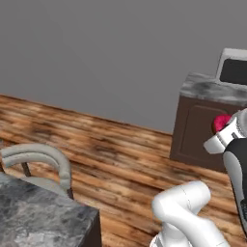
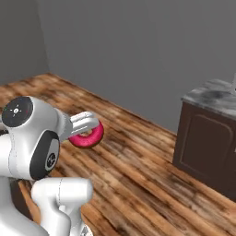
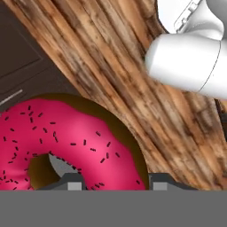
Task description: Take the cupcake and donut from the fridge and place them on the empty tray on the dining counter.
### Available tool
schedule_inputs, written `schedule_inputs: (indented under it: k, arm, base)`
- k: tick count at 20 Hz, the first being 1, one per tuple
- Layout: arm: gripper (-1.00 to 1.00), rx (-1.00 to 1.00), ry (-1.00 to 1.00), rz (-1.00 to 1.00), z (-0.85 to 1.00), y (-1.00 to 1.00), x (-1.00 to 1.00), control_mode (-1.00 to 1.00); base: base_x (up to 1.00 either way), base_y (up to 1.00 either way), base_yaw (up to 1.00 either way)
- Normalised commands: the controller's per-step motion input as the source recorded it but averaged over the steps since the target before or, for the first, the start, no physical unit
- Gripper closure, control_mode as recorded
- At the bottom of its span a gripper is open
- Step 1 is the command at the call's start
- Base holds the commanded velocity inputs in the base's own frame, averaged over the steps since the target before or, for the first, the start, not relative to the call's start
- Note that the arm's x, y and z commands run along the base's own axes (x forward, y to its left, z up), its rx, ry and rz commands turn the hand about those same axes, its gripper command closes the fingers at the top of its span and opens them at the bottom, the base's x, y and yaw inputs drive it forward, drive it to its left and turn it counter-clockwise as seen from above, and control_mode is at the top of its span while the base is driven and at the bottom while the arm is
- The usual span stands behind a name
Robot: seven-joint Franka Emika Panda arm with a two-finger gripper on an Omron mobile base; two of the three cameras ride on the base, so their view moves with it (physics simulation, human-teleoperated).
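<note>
A ring donut (image 2: pixel 89 137) with glossy pink-red icing and dark sprinkles hangs in the air above the wooden floor, with my gripper (image 2: pixel 87 125) shut on its rim. In the hand view the donut (image 3: pixel 66 133) sits large at the lower left, one side of the ring between my fingertips (image 3: pixel 72 181). From the left base view a red patch of the donut (image 1: pixel 220 122) peeks out beside the hand at the right edge. A corner of the marbled dining counter (image 1: pixel 34 214) lies at the lower left. The cupcake, fridge and tray are out of view.
A pale grey chair (image 1: pixel 41 157) stands against the dining counter. A dark brown cabinet (image 1: pixel 198 130) with a marbled top stands at the right, carrying a pale appliance (image 1: pixel 234 67). Wooden floor (image 1: pixel 120 154) stretches to the grey wall.
</note>
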Motion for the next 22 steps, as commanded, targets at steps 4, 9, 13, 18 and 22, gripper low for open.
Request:
schedule_inputs:
  k: [4, 9, 13, 18, 22]
  arm:
    - [1.00, 0.00, 0.00, 0.00, 0.00, 0.00, 0.00, 1.00]
    - [1.00, 0.00, 0.00, 0.00, 0.00, 0.00, 0.00, 1.00]
    - [1.00, 0.00, 0.00, 0.00, 0.00, 0.00, 0.00, 1.00]
    - [1.00, 0.00, 0.00, 0.00, 0.00, 0.00, 0.00, 1.00]
    - [1.00, 0.00, 0.00, 0.00, 0.00, 0.00, 0.00, 1.00]
  base:
    - [1.00, -0.39, 0.09]
    - [1.00, 0.00, 0.48]
    - [0.99, 0.08, 0.52]
    - [1.00, 0.21, 0.49]
    - [1.00, 0.27, 0.42]
